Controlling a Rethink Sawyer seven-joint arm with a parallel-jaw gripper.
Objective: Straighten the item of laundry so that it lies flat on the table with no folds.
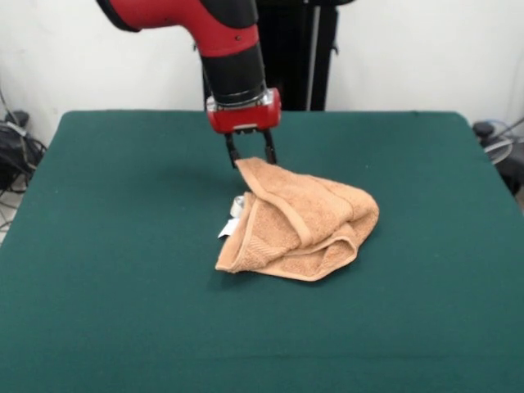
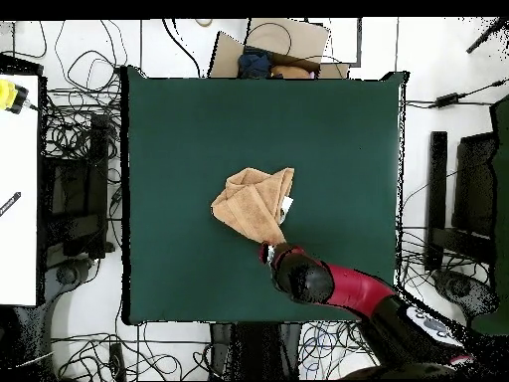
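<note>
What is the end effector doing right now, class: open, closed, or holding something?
End effector: closed on the far corner of the towel, which lies crumpled on the table.

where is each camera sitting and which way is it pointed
Front view: across the table from the robot, facing it; the red and black arm comes down from the top, its claw at the crumpled towel, on its far corner.
Overhead view: above the table, looking straight down; the arm enters from the lower right, its claw at the towel.
Shared: table, towel, arm and claw.
</note>
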